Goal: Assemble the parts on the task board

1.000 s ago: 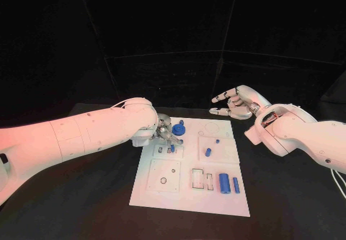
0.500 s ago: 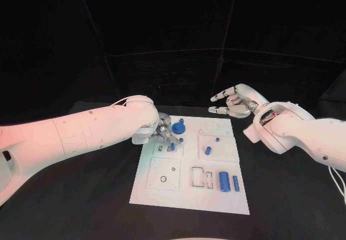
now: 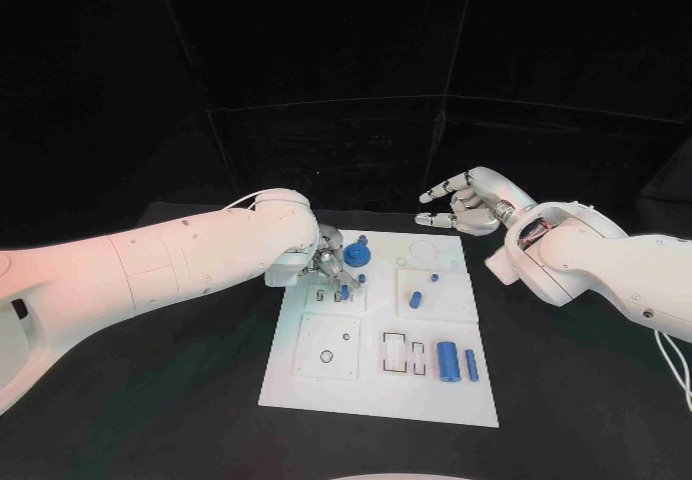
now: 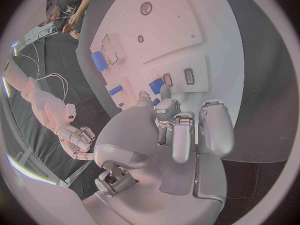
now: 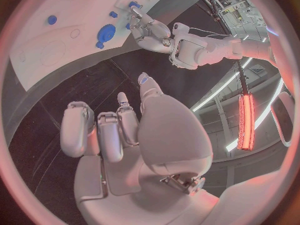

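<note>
Little has shifted: left hand (image 3: pixel 329 266) still poised at a small blue peg (image 4: pixel 156 85) over the white board's (image 3: pixel 378 398) far-left slots; right hand (image 3: pixel 464 206) hovers empty, fingers mostly curled, beyond the board. Pegs look light, rigid, slick; grip mid-shaft.

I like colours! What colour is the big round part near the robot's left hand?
Blue. The round part shows best in the head view, on the white board.

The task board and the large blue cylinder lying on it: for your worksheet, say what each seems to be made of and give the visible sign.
Task board: looks like rigid white plastic, matt, with flat panels and clean-cut recesses; painted metal cannot be ruled out.
Large blue cylinder: probably plastic, given its uniform saturated blue and smooth surface with only a soft sheen.
</note>
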You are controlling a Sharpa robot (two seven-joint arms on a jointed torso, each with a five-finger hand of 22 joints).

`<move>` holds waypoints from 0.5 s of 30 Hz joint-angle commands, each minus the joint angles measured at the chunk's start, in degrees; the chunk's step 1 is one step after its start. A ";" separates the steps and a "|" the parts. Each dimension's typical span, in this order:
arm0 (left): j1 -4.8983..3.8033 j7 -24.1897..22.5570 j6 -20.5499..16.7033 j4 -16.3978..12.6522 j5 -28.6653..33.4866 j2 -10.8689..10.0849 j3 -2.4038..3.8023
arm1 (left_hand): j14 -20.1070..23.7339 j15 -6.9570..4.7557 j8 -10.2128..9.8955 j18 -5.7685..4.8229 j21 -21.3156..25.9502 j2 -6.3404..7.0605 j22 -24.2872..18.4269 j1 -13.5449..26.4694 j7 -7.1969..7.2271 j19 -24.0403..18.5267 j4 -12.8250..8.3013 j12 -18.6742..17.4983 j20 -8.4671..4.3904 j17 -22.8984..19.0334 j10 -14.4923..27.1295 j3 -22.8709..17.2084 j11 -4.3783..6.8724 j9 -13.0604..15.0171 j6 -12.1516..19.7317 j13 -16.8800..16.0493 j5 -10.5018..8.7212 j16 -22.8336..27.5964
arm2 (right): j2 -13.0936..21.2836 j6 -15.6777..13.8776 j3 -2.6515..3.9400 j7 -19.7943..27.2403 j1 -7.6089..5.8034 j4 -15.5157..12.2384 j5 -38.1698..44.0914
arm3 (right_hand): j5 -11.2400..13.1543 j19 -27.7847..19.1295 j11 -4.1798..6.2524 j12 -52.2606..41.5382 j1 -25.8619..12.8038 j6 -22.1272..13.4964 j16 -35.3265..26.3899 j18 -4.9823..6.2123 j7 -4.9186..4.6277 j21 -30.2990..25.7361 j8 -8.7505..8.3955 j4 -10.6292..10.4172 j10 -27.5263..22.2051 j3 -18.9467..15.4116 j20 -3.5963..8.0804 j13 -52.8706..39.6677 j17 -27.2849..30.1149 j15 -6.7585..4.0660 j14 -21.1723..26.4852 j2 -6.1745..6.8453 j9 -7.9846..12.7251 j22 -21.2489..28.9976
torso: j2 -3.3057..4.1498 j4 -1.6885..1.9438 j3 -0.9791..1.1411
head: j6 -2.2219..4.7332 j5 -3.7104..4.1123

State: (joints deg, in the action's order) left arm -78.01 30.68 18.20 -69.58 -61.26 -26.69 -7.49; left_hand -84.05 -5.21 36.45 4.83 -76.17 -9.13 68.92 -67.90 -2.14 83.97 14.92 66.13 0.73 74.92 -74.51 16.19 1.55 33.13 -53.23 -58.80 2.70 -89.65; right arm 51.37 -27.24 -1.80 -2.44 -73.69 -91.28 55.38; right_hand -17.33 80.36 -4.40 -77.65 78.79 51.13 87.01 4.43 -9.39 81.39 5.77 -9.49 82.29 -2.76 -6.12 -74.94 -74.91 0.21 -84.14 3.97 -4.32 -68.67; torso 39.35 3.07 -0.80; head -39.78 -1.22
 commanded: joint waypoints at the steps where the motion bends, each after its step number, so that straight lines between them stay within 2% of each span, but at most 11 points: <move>1: -0.03 0.48 1.21 0.30 -0.40 0.29 0.02 | -5.95 -0.30 0.27 -0.98 -0.23 -0.07 0.10 -0.45 -0.06 1.58 -0.32 0.36 -0.24 15.08 0.03 0.03 0.33 0.08 0.54 -0.10 0.15 -0.35 | 0.00 0.71 0.03 -0.26 -0.14 -0.11 0.49 | -0.33 -0.31 0.14 0.21 -0.15 0.25 -0.39 -0.16 0.03 -0.38 0.24 0.03 -0.30 -0.19 0.17 -3.13 -6.11 -0.35 -3.94 -0.64 -0.02 0.03 | 0.03 0.07 0.00 | -0.11 0.03; 10: 0.07 0.50 1.50 0.78 -0.40 0.83 0.01 | -5.95 -0.30 0.28 -1.01 -0.35 -0.05 0.28 -0.47 -0.06 1.61 -0.34 0.51 -0.24 15.08 -0.06 0.03 0.33 0.11 0.56 -0.28 0.14 -0.35 | 0.02 0.93 0.03 -0.54 -0.14 -0.07 0.56 | -0.57 -0.31 0.17 0.20 0.06 0.29 -0.40 -0.16 0.06 -0.40 0.29 0.17 -0.28 -0.16 0.20 -3.14 -6.10 -0.38 -3.94 -0.83 -0.01 0.05 | 0.02 0.02 0.05 | -0.23 0.05; 15: 0.14 0.50 1.66 1.11 -0.40 1.14 0.01 | -5.95 -0.30 0.41 -1.01 -0.39 -0.07 0.36 -1.00 -0.06 1.58 -0.79 0.56 -0.23 15.08 -0.05 -0.18 0.33 0.35 0.69 -0.27 0.15 -0.35 | -0.06 1.03 0.02 -0.60 -0.14 0.00 0.57 | -0.68 -0.33 0.18 0.23 0.14 0.31 -0.43 -0.15 0.07 -0.42 0.32 0.22 -0.30 -0.15 0.21 -3.11 -6.05 -0.40 -3.93 -0.92 -0.01 0.10 | -0.01 0.11 0.06 | -0.18 0.09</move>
State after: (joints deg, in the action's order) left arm -77.83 30.75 19.00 -68.53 -61.33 -25.68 -7.50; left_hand -84.05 -5.21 36.68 4.83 -76.17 -9.18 69.23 -68.48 -2.14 83.97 14.52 66.40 0.73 74.91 -74.51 15.95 1.54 33.43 -52.81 -59.03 2.70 -89.65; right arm 51.36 -26.68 -1.81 -2.95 -73.69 -91.25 55.63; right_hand -17.65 80.36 -4.40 -77.65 79.02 51.13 86.80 4.43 -9.39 81.18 5.77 -9.49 82.29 -2.76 -6.12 -74.94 -74.90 0.21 -84.14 3.73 -4.31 -68.63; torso 39.35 3.13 -0.76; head -39.95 -1.15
